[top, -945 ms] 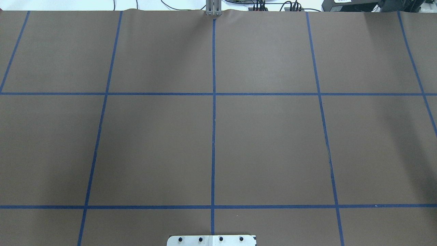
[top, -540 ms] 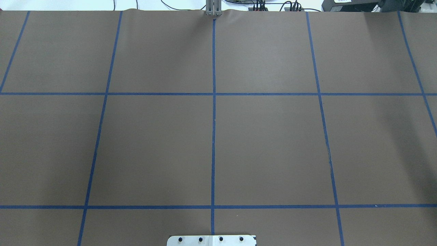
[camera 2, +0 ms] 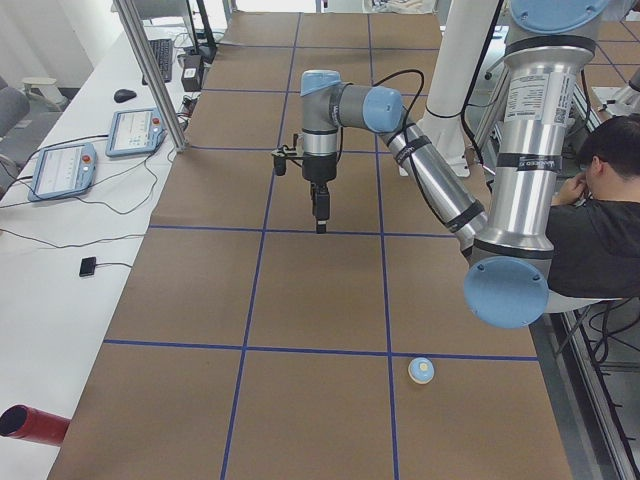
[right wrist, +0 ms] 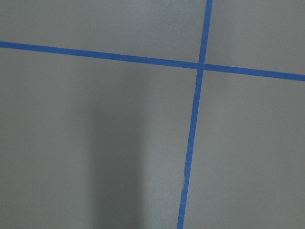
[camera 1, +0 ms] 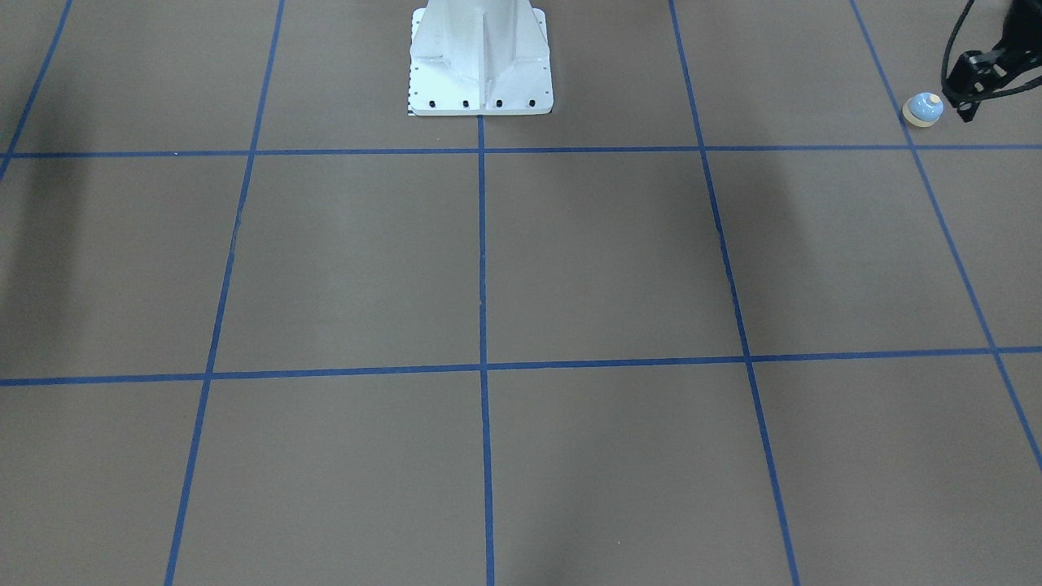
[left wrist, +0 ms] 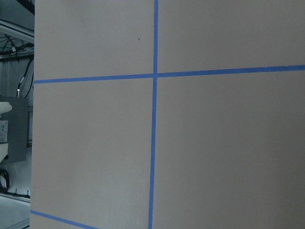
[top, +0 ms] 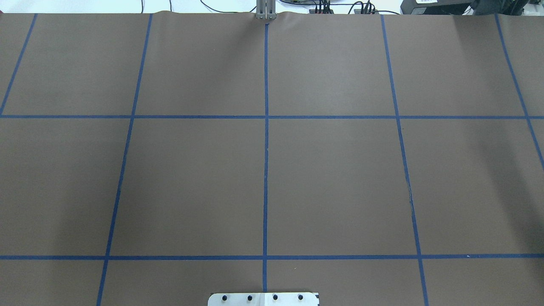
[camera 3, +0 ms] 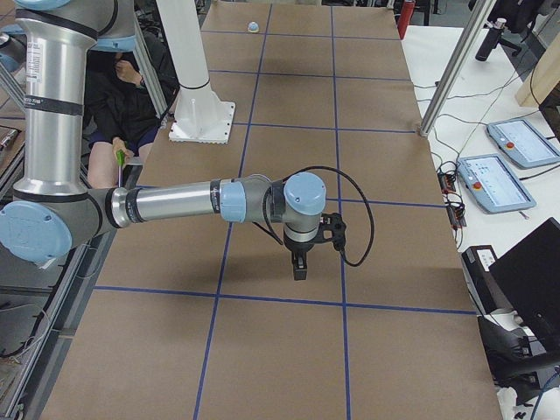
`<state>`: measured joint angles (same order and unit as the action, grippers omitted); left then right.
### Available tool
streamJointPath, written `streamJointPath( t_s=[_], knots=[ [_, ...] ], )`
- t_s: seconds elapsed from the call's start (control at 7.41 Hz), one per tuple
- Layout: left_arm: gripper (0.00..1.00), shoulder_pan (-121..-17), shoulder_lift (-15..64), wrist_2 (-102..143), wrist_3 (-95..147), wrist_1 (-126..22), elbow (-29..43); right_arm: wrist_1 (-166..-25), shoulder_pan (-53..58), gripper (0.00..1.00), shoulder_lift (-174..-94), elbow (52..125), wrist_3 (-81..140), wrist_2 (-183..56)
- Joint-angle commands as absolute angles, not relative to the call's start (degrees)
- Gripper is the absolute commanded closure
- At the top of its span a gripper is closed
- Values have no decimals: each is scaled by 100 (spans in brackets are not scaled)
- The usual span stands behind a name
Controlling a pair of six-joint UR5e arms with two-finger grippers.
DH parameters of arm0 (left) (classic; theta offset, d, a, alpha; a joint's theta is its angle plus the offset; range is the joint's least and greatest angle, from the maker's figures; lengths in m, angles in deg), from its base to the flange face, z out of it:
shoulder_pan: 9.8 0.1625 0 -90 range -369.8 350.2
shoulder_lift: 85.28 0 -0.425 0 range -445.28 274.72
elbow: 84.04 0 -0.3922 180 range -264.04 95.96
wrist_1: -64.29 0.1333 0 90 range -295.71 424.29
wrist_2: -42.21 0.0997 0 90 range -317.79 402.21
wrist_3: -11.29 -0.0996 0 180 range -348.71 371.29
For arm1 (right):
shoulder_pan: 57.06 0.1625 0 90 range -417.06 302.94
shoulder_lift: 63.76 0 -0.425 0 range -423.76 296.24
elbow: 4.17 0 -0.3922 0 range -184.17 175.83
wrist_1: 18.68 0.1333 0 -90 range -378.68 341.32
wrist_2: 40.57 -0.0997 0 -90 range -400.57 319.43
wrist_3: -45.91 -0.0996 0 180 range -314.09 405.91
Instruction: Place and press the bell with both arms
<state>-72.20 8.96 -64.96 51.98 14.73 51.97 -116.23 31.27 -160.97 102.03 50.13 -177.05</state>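
The bell point(camera 1: 923, 109), light blue with a cream button and rim, stands upright on the brown table near my left end. It also shows in the exterior left view point(camera 2: 421, 370) and, far off, in the exterior right view point(camera 3: 253, 27). My left gripper point(camera 2: 320, 226) hangs pointing down, high above the table, away from the bell. A black part of its wrist end point(camera 1: 981, 73) shows at the front-facing view's top right. My right gripper point(camera 3: 298, 273) hangs the same way over the other half. I cannot tell whether either is open or shut. Neither wrist view shows fingers.
The white pedestal point(camera 1: 480, 65) is bolted at the table's robot side. A seated person point(camera 2: 600, 220) is behind the robot. A red cylinder point(camera 2: 30, 425) stands on the side bench at my left end. Teach pendants point(camera 3: 494, 179) lie on the side benches. Blue tape lines grid the table.
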Motion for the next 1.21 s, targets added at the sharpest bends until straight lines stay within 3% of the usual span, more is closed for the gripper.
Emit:
streamJointPath(
  t_s=[0.0, 0.27, 0.81, 1.08],
  knots=[
    [0, -5821, 859, -5846, 7647, 1760, 5307, -11615, 3127, 0, -16097, 10209, 5013, -17715],
    [0, -4755, 841, -5404, 9724, 2199, 5289, -11615, 3127, 0, -16097, 10209, 5013, -17706],
    [0, -3225, -291, -5210, 13214, 2166, 5062, -11615, 3127, 0, -16071, 10209, 5013, -17697],
    [0, -2696, -781, -5218, 14770, 1225, 4606, -11615, 3127, 0, -16045, 10209, 5013, -17697]
  ],
)
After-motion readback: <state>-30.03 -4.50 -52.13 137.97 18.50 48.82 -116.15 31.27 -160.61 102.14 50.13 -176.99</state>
